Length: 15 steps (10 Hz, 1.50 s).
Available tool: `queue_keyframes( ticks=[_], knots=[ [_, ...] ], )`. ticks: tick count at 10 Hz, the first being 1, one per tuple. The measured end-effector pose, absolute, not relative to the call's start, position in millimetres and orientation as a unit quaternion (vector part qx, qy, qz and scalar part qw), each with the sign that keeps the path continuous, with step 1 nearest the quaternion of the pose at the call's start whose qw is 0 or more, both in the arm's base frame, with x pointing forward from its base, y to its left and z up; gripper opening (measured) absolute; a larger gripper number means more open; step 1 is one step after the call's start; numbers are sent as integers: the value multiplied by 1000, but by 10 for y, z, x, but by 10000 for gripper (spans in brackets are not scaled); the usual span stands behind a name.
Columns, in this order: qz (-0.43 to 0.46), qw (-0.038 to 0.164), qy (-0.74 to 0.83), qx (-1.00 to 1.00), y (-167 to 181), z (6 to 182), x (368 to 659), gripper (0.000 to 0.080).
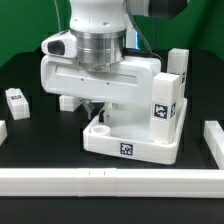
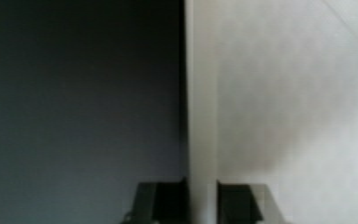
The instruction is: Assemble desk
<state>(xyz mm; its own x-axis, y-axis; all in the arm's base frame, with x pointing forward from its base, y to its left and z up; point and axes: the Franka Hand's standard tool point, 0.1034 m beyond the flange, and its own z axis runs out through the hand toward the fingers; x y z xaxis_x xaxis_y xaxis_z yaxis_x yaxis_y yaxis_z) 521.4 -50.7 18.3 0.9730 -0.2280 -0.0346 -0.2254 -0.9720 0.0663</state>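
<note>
Exterior view, 9 o'clock: 1 small white block [image 1: 17, 98] with dark marks lies on the black table [image 1: 40, 140], well apart from the desk parts.

Centre: the gripper [image 1: 97, 112] hangs below the arm's broad white hand and reaches down to the tabletop [image 1: 105, 143] at its 10 o'clock corner. The tabletop lies at 5 o'clock in the view, open side up, with a tag [image 1: 126, 150] on its near wall.

Wrist view: 2 dark fingers [image 2: 158, 203] stand clenched on a thin white upright edge, 1 on each side, with no gap visible. The gripper [image 2: 199, 203] is grasping the wall of the tabletop [image 2: 282, 100].

Exterior view, 3 o'clock: 1 leg [image 1: 165, 105] stands upright at the tabletop's 3 o'clock corner, its tag facing the camera. Whether it is seated in the socket cannot be confirmed.

2 o'clock: a second leg [image 1: 177, 65] stands upright behind the first.

6 o'clock: a white rail [image 1: 110, 182] runs across the front of the table.
</note>
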Motion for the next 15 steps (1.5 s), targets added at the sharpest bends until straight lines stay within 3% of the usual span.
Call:
queue_keyframes(
  ticks=[2,15],
  knots=[
    [-13,38,-67,997,-486,172,5367,67],
    [-19,71,348,934,-478,191,5581,67]
  ],
)
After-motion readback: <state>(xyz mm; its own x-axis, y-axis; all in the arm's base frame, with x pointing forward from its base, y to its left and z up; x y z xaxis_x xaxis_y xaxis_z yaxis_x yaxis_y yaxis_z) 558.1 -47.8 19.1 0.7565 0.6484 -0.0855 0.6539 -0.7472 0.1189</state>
